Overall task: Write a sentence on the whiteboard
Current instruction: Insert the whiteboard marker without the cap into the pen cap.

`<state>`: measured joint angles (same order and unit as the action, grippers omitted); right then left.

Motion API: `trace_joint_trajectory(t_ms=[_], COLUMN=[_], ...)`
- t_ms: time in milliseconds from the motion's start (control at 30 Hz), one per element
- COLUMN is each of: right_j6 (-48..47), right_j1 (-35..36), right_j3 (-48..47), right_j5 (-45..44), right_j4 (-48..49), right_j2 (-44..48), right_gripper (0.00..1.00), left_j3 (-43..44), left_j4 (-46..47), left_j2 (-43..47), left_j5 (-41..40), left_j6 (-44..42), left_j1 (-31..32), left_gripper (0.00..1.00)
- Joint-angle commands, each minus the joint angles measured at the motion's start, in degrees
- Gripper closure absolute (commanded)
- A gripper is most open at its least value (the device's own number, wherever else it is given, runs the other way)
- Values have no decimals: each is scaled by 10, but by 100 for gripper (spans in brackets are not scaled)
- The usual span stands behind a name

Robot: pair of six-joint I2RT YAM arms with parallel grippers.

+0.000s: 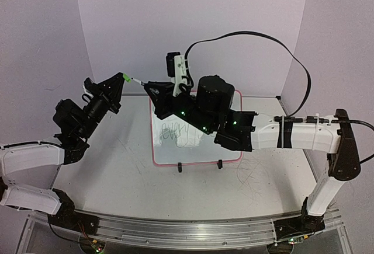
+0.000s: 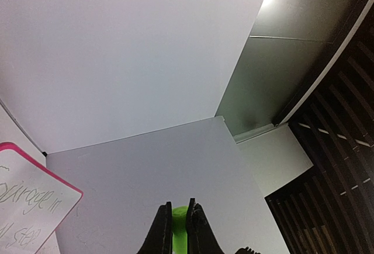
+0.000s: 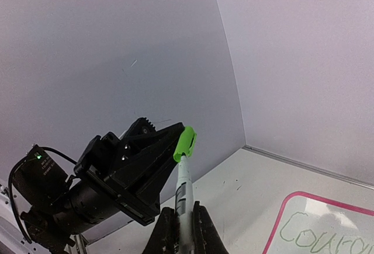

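Right jaws tight around marker (image 3: 184, 191), left jaws around its green cap (image 3: 184, 143) (whiteboard (image 1: 175, 152) beneath).

Scuffed white table (image 1: 117, 172), grey scribble marks (image 1: 257, 175) across it, pink-rimmed whiteboard (image 1: 193, 152) on two black clip feet (image 1: 179, 168).

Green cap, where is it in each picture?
Top external: the green cap sits left of centre, pinched by the left fingers, just off the tip of the marker.
Left wrist: bottom centre, between the left fingers.
Right wrist: centre, just off the tip of the marker that the right fingers hold.
Shared landmark: the pink-rimmed whiteboard.
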<state>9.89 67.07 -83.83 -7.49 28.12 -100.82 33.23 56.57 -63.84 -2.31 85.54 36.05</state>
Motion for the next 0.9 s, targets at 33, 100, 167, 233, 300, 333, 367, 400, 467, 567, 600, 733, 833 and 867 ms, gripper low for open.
trace_joint_trajectory(t_ms=[33,100,167,233,300,333,367,400,467,567,600,733,833,867], right_j6=[-3,-1,1,2,2,2,2,2,0,-2,-3,-3,-3,-3], right_j1=[3,3,4,4,4,4,5,5,5,7,7,10,10,10], right_j3=[-29,-28,-27,-27,-30,-31,-33,-34,-35,-34,-34,-37,-37,-37], right_j5=[0,0,-1,-2,1,1,2,3,9,10,11,4,0,-3], right_j4=[4,3,2,0,0,0,0,-1,-1,-1,0,1,2,3], right_j2=[-9,-9,-10,-12,-14,-15,-16,-17,-18,-17,-18,-20,-20,-20], right_gripper=[100,100,100,100,100,100,100,100,100,100,100,100,100,100], left_j3=[-1,-1,-1,-1,-2,-3,-3,-3,-3,-3,-3,-2,-5,-6], left_j4=[41,44,46,47,48,49,50,50,52,53,54,56,57,58], left_j2=[-2,-3,-2,-4,-5,-6,-7,-7,-8,-10,-11,-13,-12,-11], left_j5=[-3,-4,-5,-5,-5,-5,-5,-5,-5,-5,-5,-3,-5,-6], left_j6=[-1,-1,-1,-1,0,0,0,0,0,1,1,1,1,2], left_j1=[3,3,4,4,4,4,4,4,4,4,4,5,5,5], left_gripper=[100,100,100,100,100,100,100,100,100,100,100,100,100,100])
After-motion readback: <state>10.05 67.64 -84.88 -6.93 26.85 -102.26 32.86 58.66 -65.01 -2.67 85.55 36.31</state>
